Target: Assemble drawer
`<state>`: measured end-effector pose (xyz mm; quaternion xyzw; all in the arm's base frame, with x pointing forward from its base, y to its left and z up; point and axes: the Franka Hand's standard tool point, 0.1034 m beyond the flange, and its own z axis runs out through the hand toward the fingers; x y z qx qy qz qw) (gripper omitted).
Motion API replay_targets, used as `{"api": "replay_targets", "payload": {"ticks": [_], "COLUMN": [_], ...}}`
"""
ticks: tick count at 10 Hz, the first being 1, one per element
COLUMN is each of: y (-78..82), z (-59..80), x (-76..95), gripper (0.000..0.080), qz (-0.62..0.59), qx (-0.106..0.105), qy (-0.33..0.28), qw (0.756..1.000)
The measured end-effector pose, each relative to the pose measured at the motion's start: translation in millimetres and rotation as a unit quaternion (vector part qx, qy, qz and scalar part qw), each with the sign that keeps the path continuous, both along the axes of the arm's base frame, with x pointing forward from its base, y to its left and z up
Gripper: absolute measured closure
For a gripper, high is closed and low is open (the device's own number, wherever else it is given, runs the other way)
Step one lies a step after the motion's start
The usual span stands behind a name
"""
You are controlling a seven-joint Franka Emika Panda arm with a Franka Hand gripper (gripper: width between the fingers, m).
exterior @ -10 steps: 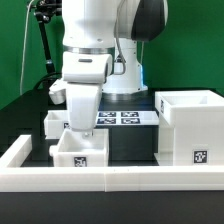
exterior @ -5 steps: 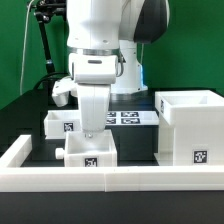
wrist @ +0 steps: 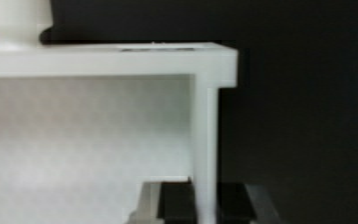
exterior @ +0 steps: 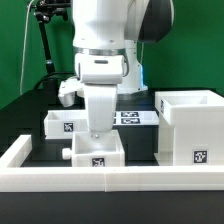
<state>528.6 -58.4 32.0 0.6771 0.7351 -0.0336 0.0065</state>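
My gripper (exterior: 98, 133) is shut on the back wall of a small white knobbed tray (exterior: 100, 152), which sits low just behind the front border wall. In the wrist view the dark fingers (wrist: 167, 203) clamp the tray's thin wall (wrist: 208, 120) from both sides, with the gripper (wrist: 206, 203) centred on it. A second small tray (exterior: 62, 124) sits behind, on the exterior view's left. The tall cube-like housing (exterior: 190, 125), open on top, stands on the exterior view's right, apart from the held tray.
A low white border wall (exterior: 60, 179) runs along the front and left. The marker board (exterior: 130, 117) lies flat behind the gripper. The robot base stands at the back, with a black stand before the green backdrop.
My gripper has carried the held tray towards the exterior view's right, closer to the housing. The second tray and the housing have not moved.
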Motion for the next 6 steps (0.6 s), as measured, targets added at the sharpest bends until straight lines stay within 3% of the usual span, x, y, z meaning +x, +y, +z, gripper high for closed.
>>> {"api": "replay_targets", "payload": {"ticks": [3, 6], "y": [27.1, 26.4], "z": [0.8, 1.0], "x": [6.6, 6.5], "gripper": [0.0758, 0.0758], "qz": [-0.023, -0.030], "qx": [0.008, 0.009], "qy": [-0.001, 0.001], "qw": [1.000, 1.000]}}
